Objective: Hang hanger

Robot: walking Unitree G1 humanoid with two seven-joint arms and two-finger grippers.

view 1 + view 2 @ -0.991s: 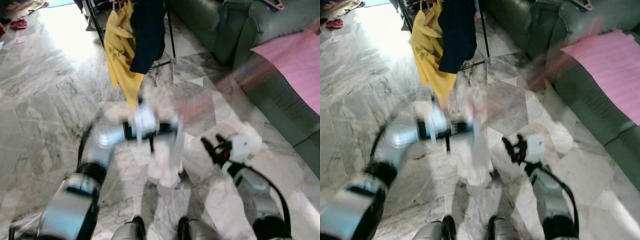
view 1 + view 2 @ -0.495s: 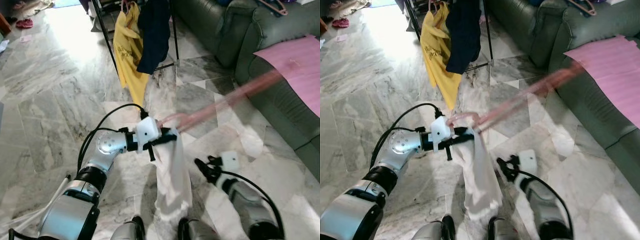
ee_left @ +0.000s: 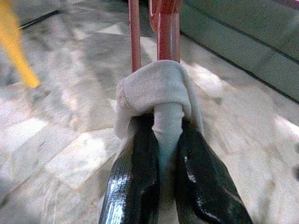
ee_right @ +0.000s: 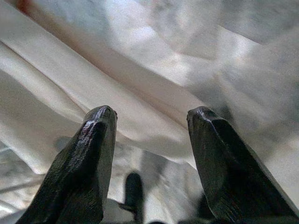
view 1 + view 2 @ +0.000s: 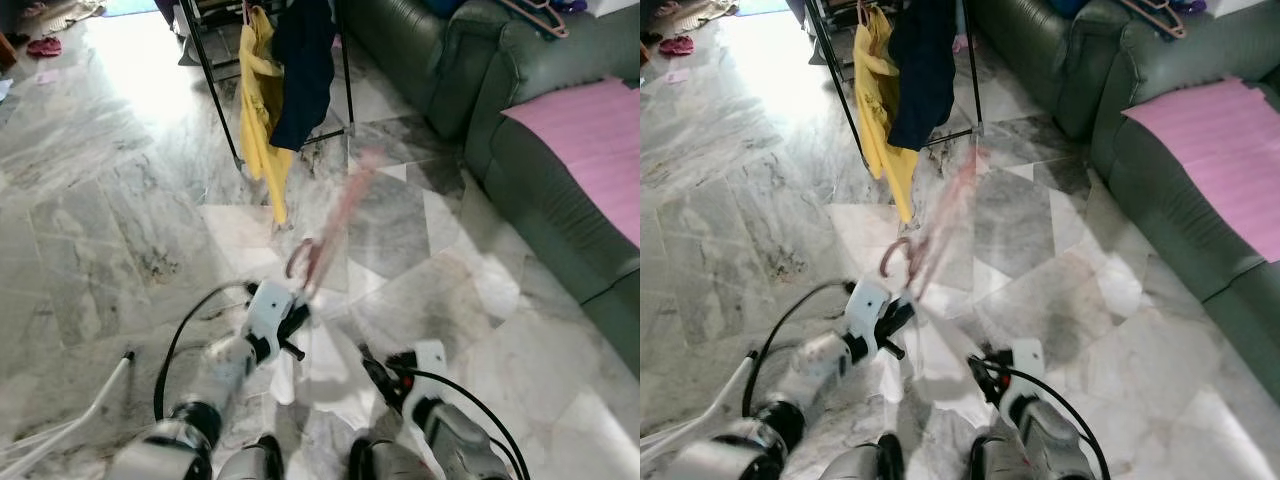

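Left gripper (image 3: 161,140) jaws clenched on white cloth garment (image 3: 159,93) draped on red plastic hanger (image 5: 325,240), held low over the marble floor (blurred mid-swing). Right gripper (image 4: 149,140) jaws released, empty. Step: carrying. Next: raise hook to black metal clothes rack (image 5: 215,70) well ahead.

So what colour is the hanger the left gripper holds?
Red hanger, clearest in the left wrist view.
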